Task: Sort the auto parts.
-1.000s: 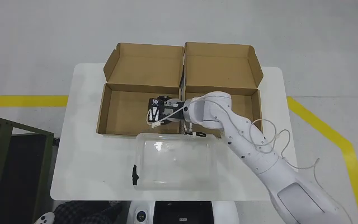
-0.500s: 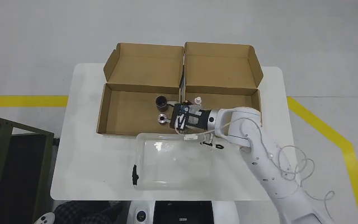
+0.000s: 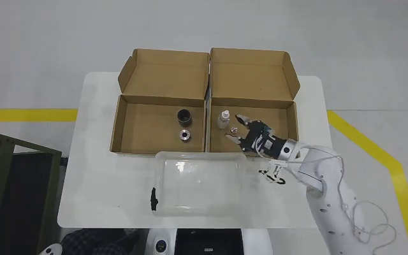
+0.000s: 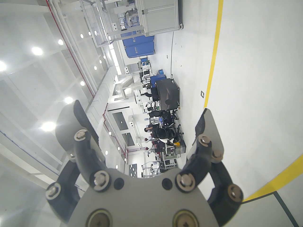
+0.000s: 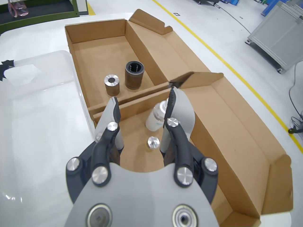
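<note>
**Right pincer spread and empty over the right-hand box**

The right gripper (image 3: pixel 240 128) hangs just right of centre in the top view, over the left end of the right cardboard box (image 3: pixel 294 121). Its two fingers stand well spread, with nothing between them. In the right wrist view the same gripper (image 5: pixel 144 96) shows open air between its fingers (image 5: pixel 180 105), and the box floor lies beneath.

Two parts lie under it in that box. A small white bottle (image 3: pixel 224 118) stands upright near the left wall, and a small silver round part (image 3: pixel 232 135) sits just beside it, lower in the frame. From the wrist, the bottle (image 5: pixel 155 116) and the silver part (image 5: pixel 153 142) both rest on the cardboard, and neither is pinched. No fingertip brushes the bottle.

The left cardboard box (image 3: pixel 118 127), centre left in the top view, holds a dark hollow cylinder (image 3: pixel 184 116) and a shorter grey metal cylinder (image 3: pixel 184 134), both upright and close together near its right wall.

A clear plastic bin (image 3: pixel 157 182) sits on the white table (image 3: pixel 95 159) just below the boxes, and a small black piece (image 3: pixel 152 199) lies at the bin's lower left edge.

The left gripper (image 4: pixel 142 109) is also spread wide and holds nothing; it points out into the hall.
</note>
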